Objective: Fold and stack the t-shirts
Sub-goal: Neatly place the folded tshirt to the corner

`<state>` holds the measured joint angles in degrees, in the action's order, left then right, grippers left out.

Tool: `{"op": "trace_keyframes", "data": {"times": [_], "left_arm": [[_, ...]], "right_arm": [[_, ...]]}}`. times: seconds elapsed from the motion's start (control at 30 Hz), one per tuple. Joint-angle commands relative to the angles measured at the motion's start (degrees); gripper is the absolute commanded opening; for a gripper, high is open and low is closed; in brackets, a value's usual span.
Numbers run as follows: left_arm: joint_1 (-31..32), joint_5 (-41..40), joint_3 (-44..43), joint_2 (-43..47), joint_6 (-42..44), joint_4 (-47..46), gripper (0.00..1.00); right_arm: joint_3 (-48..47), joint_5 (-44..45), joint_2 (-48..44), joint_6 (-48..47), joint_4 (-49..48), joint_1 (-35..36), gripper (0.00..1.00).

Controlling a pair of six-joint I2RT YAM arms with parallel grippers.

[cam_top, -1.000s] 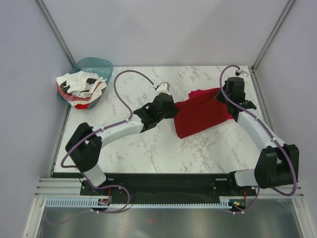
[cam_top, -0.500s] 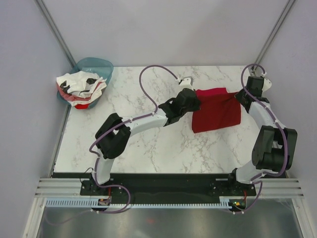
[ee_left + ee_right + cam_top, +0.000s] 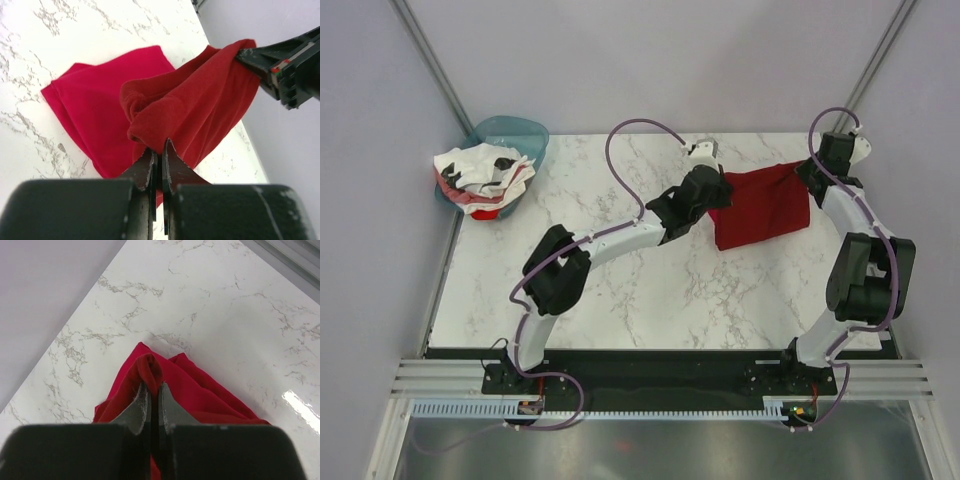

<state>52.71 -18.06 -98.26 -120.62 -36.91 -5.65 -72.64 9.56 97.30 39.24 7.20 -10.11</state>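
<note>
- While both arms reach toward the far right of the table, your left gripper [image 3: 159,150] has its jaws pressed together on a pinch of the crimson-red cloth t-shirt [image 3: 100,95], and the fabric bunches just above the tips.
- Your right gripper [image 3: 154,390] is likewise clamped on a small ridge of the same shirt, at its opposite end.
- Between the two grips, the raised edge of the shirt spans the gap with a slight sag. The rest of the cloth drapes down and lies on the white marble-patterned table [image 3: 620,290], in its far right part.
- Take that held edge as the long axis. It runs left to right, roughly along the table's far edge, with the right end a touch farther from the arm bases. The free body falls toward the near side. You cannot tell from these views which end is the collar and which the hem.
- Reckon the task as early. This shirt looks doubled over but loose and uneven, not a finished fold, and no stack of folded shirts shows anywhere.
- Well apart, at the far left corner, the teal translucent plastic basin [image 3: 515,130] holds a rumpled heap of white shirts with black and red marks [image 3: 480,170], with something red beneath. Those look unfolded, so most of the work appears to be left for you.
</note>
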Motion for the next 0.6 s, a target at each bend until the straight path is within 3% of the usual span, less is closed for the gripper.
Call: {"op": "trace_keyframes", "data": {"times": [0.0, 0.47, 0.57], "left_arm": [[-1.64, -1.80, -3.34, -0.67, 0.61, 0.55, 0.02], [-7.09, 6.11, -5.01, -5.24, -7.13, 1.43, 0.02], [-8.14, 6.38, -5.01, -5.94, -8.27, 1.61, 0.02]], "right_arm": [[-3.73, 3.01, 2.01, 1.53, -4.13, -0.61, 0.02], [-9.09, 3.36, 7.99, 0.40, -4.48, 2.63, 0.05], [-10.41, 4.06, 10.18, 0.39, -4.21, 2.99, 0.10]]}}
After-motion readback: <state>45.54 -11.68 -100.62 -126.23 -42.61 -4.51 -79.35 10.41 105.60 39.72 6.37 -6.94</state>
